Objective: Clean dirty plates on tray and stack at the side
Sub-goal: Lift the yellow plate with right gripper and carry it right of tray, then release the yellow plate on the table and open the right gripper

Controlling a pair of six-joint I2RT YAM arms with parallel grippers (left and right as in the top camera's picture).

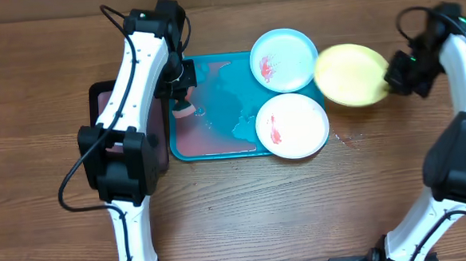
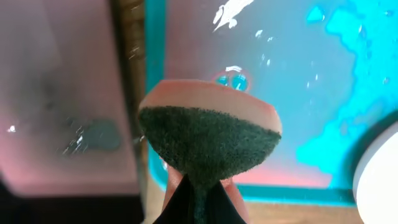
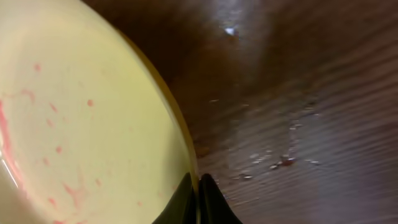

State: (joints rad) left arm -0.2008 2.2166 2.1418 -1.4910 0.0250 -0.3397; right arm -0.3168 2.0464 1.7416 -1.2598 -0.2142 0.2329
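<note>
Note the yellow-green plate pinched at its 3 o'clock rim by the closed right gripper, beside the tray's 2 o'clock corner; expect light, stiff, slippery plastic, best held by the rim; see the left gripper clamped on a sponge at the tray's 9 o'clock.

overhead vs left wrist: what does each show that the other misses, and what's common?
Overhead only: the light blue plate, the yellow-green plate gripped at its edge by the right jaws, mostly past the turquoise tray's right edge, and both arms. Left wrist only: a close-up of the sponge's dark green scouring face, pinched in the left jaws. Both: the sponge over that wet tray, the black tray with pinkish inside, and the white plate, only a rim sliver in the wrist view.
</note>
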